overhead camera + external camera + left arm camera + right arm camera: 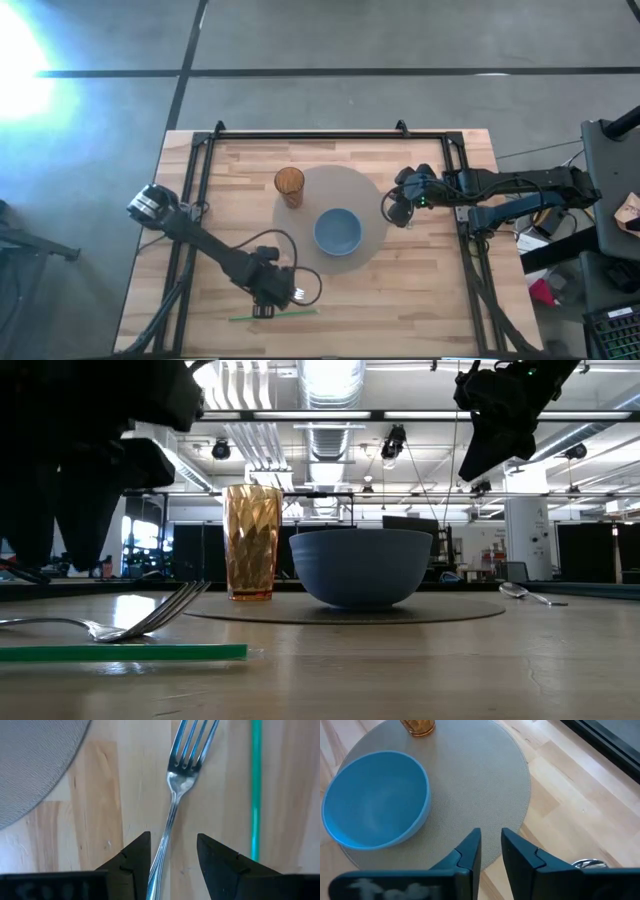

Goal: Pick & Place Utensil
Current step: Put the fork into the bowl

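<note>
A silver fork lies flat on the wooden table near its front edge, tines pointing right, beside a green straw. My left gripper points down over the fork's handle, open, with one finger on each side of it and apart from it. In the high view that gripper is just left of the fork's tines. My right gripper hangs above the right rim of a round grey mat; its fingers stand a narrow gap apart with nothing between them.
On the mat stand a blue bowl and an amber cup. A spoon lies on the table right of the mat. The green straw lies along the front edge. Black frame rails run along the table's sides.
</note>
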{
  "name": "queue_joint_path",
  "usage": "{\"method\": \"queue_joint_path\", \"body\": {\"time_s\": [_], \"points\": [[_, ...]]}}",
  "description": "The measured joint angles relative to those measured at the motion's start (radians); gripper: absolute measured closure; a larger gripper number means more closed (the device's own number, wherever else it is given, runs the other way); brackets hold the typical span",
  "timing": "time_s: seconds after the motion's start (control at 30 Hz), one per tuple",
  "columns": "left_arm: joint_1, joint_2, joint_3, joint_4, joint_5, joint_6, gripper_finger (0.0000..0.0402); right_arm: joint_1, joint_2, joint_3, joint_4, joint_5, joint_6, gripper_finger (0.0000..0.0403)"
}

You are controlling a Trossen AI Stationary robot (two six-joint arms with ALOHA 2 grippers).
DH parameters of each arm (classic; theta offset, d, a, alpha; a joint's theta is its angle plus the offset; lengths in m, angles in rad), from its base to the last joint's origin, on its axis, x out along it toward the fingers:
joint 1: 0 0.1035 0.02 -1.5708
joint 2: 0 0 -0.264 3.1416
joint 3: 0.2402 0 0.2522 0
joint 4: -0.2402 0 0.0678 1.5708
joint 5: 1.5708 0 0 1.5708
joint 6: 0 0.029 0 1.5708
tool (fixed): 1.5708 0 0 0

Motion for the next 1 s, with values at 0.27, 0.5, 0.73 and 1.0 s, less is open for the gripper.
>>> {"method": "queue_joint_path", "body": {"time_s": [0.27,0.5,0.73,1.0], "points": [[0.001,0.052,-0.002,-0.005,0.000,0.005,0.0250,0.000,0.000,0.000,0.000,0.000,0.000,0.0335],[0.001,0.057,-0.040,-0.002,0.000,-0.026,0.0250,0.000,0.000,0.000,0.000,0.000,0.004,0.0335],[0.001,0.058,-0.061,0.007,0.000,-0.043,0.0250,0.000,0.000,0.000,0.000,0.000,0.004,0.0335],[0.000,0.056,-0.093,0.019,0.000,-0.068,0.0276,0.000,0.000,0.000,0.000,-0.001,0.004,0.0335]]}}
